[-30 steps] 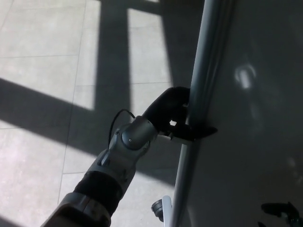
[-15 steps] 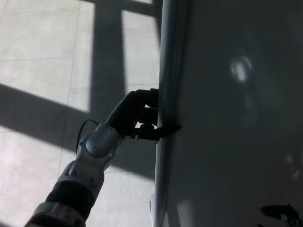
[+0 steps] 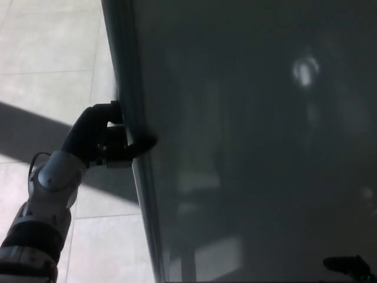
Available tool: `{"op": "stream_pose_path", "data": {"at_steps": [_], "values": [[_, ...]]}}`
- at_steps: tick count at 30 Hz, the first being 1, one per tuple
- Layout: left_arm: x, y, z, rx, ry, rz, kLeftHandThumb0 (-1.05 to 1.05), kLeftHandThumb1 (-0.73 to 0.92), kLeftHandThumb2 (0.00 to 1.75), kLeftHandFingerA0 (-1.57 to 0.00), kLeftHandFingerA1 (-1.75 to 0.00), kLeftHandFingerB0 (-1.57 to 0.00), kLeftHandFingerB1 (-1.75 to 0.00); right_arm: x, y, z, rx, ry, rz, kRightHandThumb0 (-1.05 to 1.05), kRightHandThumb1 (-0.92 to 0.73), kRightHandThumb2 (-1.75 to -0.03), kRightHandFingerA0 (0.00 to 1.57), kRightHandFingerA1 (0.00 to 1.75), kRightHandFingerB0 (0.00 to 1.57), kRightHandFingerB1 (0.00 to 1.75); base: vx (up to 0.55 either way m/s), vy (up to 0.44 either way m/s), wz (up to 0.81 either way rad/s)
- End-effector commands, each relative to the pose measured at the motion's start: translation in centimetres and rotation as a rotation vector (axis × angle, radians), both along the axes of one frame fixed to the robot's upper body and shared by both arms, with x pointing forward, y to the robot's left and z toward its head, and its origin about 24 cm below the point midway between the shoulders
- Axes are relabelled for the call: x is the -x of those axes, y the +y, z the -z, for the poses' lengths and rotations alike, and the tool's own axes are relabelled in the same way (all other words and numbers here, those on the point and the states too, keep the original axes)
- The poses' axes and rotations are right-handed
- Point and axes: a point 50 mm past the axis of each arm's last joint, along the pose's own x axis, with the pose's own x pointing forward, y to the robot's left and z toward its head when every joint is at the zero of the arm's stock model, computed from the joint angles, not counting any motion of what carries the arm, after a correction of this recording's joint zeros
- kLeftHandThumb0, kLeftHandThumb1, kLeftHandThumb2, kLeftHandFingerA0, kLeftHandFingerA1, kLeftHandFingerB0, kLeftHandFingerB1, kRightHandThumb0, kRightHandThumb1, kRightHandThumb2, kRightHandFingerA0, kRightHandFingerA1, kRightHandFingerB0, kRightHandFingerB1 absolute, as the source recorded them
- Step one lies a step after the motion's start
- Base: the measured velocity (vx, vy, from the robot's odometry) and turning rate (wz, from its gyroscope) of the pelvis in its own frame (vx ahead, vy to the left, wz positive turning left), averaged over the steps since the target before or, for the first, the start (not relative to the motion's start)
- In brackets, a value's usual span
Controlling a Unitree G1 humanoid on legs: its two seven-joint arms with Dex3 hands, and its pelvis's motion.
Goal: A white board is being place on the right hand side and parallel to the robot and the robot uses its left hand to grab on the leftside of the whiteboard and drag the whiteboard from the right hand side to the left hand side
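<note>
The whiteboard (image 3: 253,135) fills most of the head view, a dark grey glossy panel with a rounded metal frame (image 3: 126,88) along its left edge. My left hand (image 3: 112,141) comes in from the lower left and is shut on that left frame, with one finger (image 3: 144,143) hooked over onto the board's face. The silver and black forearm (image 3: 44,200) runs down to the bottom left corner. At the bottom right a small dark shape (image 3: 347,266) shows against the board; I cannot tell whether it is my right hand.
Pale floor tiles (image 3: 53,59) with broad bands of shadow lie left of the board. The board's face carries dim reflections and a bright glare spot (image 3: 304,71).
The whiteboard's left edge has slid far to the left across the picture, from right of centre to the left third. My left hand has stayed clamped on the frame and moved left with it.
</note>
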Motion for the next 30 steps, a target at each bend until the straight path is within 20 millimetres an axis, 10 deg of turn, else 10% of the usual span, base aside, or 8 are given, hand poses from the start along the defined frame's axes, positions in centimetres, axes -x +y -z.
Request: {"op": "stream_pose_path", "data": {"at_steps": [1,5,6,7,18,19,30], "values": [[1.0,4.4,0.8,-0.032,0.066,-0.128,-0.14,0.7,0.62,-1.08,-0.71,-0.88,-0.53,0.4,-0.4,0.2,0.007,0.015,0.017,-1.05,-0.73,-0.65,0.8,1.18,0.01,1.12,0.0,0.0,0.0],[1.3,6.4,0.7,-0.046,0.072,-0.211,-0.12,0.7,0.62,-1.08,-0.7,-0.9,-0.53,0.5,-0.5,0.2,0.02,0.018,0.017,-1.05,-0.71,-0.67,0.89,1.14,0.03,1.11,0.0,0.0,0.0],[1.6,7.1,0.7,-0.032,0.073,-0.236,-0.09,0.7,0.64,-1.07,-0.71,-0.89,-0.54,0.5,-0.5,0.2,0.018,0.016,0.017,-1.05,-0.47,-1.08,0.91,1.12,0.14,0.85,0.0,0.0,0.0],[1.7,7.7,0.6,-0.025,0.075,-0.256,-0.09,0.7,0.64,-1.07,-0.72,-0.89,-0.55,0.5,-0.5,0.2,0.02,0.018,0.016,-1.05,-0.7,-0.69,0.82,1.18,0.0,1.16,0.0,0.0,0.0],[4.7,14.0,1.2,-0.015,0.135,-0.504,-0.12,0.7,0.61,-1.05,-0.71,-0.85,-0.53,0.8,-0.5,0.3,0.014,0.027,0.022,-1.05,-0.72,-0.67,0.44,1.29,0.01,1.04,0.0,0.0,0.0],[5.2,14.7,1.4,-0.034,0.149,-0.539,-0.14,0.69,0.61,-1.07,-0.7,-0.86,-0.52,0.8,-0.6,0.3,0.009,0.026,0.027,-1.05,-0.71,-0.63,0.82,1.21,0.02,1.05,0.0,0.0,0.0],[8.6,18.9,1.8,-0.16,0.2,-0.718,-0.13,0.71,0.61,-1.03,-0.74,-0.82,-0.52,1.1,-0.8,0.5,-0.002,0.037,0.044,-1.05,-0.69,-0.66,1.1,1.07,0.02,1.07,0.0,0.0,0.0]]}}
